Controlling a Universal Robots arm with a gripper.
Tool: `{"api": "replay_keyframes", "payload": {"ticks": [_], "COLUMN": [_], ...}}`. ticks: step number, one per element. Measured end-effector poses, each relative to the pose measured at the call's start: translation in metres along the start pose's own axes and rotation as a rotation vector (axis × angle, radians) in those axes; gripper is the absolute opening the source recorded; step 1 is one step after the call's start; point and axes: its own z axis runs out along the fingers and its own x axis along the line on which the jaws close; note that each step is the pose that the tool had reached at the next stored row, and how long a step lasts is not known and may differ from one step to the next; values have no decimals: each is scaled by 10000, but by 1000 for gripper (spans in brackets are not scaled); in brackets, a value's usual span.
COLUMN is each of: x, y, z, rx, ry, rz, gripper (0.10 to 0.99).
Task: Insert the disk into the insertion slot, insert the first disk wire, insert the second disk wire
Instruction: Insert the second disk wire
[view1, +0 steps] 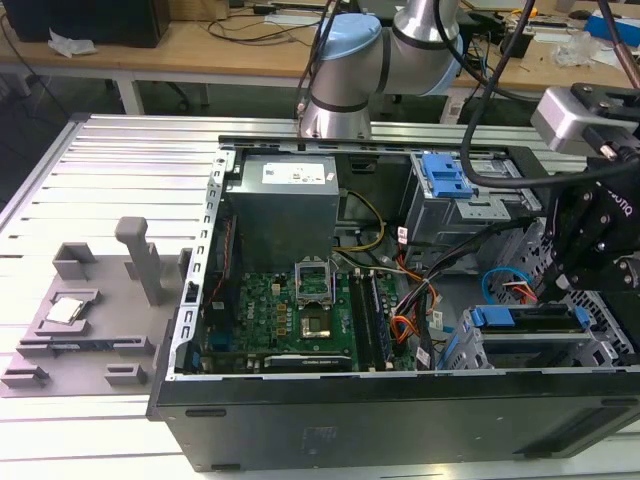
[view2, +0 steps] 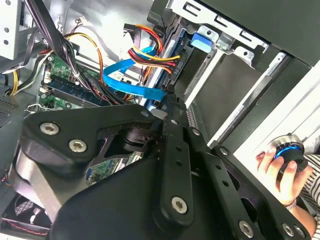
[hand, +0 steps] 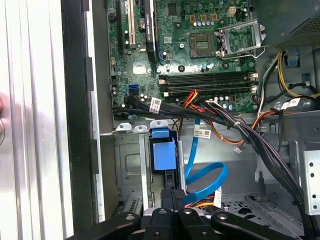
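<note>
One disk (view1: 530, 322) in its blue frame sits in the one slot (view1: 535, 350) of the silvery cage, at the near corner of the open computer case (view1: 400, 420) on the exterior view's right. The one gripper (hand: 172, 196) hangs just above the disk's black end, by one blue flat cable (view2: 127, 84). Its two fingers (hand: 166, 200) are pressed together; whether they pinch anything I cannot tell. A second cage (view1: 475, 208), farther off, carries one blue clip (view1: 445, 178). One hand (view2: 279, 175) rests on one round knob (view2: 289, 149).
</note>
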Motion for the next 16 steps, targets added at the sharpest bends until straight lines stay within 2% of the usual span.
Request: {"api": "replay_keyframes", "payload": {"ticks": [2,3,4,6,9,12,14,16], "x": [0,0,1,1,0,0,0,0], "y": [0,0,0,0,0,0,0,3], "z": [0,0,0,0,0,0,0,0], "rx": [0,-1,2,14,45,46,46,47], "ry": [-3,-5,0,19,66,68,67,60], "rz": [-1,-4,-75,-489,-1498,-1536,-1536,-1552], "gripper": [114,173,173,173,173,188,310,310]}}
